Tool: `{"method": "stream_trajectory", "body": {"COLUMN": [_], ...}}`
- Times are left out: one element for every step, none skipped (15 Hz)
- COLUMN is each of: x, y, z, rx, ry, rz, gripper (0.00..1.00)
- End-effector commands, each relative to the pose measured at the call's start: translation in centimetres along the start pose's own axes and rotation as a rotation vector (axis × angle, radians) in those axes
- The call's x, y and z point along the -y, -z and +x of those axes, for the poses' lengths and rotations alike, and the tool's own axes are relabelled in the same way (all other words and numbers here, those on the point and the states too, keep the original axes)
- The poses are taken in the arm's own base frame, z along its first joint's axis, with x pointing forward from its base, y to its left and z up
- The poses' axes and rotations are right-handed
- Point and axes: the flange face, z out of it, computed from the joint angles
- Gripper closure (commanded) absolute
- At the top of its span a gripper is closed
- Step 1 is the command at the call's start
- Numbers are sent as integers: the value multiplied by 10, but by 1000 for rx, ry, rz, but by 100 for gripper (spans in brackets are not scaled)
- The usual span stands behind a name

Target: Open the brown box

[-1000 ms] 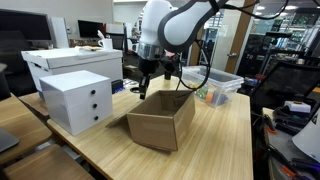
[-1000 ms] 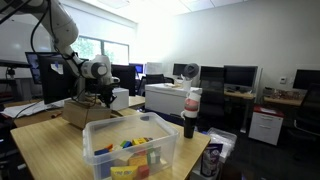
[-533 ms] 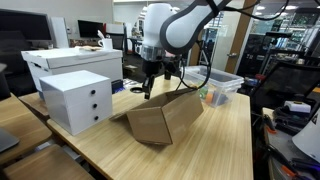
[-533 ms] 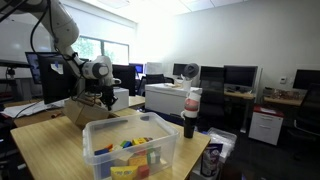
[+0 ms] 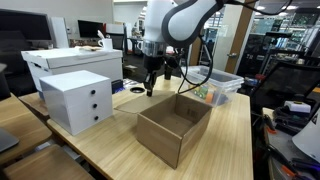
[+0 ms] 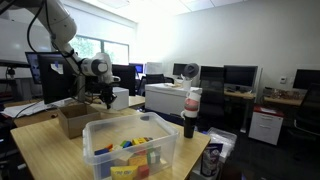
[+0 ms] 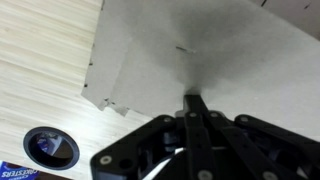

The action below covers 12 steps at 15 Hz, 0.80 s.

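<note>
While the rectangular brown cardboard box (image 5: 172, 128) stands open-topped on the pale wooden table (image 5: 228, 140), the black gripper (image 5: 150, 91) hangs above its open flap, fingers pressed together.

One readable word at this moment

In the wrist view we see a blue strip (image 7: 11, 172) at the near left corner of the wooden table, with white letters on it, and we can read them as "CAKESTERS". In an exterior view the bottle (image 6: 190, 112) to the right of the clear bin has a red and white label, too small to read. On the brown box (image 5: 170, 142) we can read nothing.
</note>
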Motion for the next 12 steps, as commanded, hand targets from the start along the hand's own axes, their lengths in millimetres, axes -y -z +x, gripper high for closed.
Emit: {"method": "stream_trajectory", "body": {"x": [7,9,11,13,15,16,18,17,17,15,14,12], "y": [39,49,59,69,81,91,104,114,126,134,142,153], "z": [-9,-10,-12,-14,-17,-20,-23,-26,-30,-33,-36,-42], "rx": [33,44,64,79,98,111,122,125,126,130,130,122], "ry": [-29,-30,-23,-20,-9,-3,0,-2,-5,-13,-15,-15], "rz": [-22,-20,-25,-24,-27,-25,-25,-26,-23,-23,-22,-5], "gripper": [100,100,100,100,100,100,100,100,100,100,96,73]}}
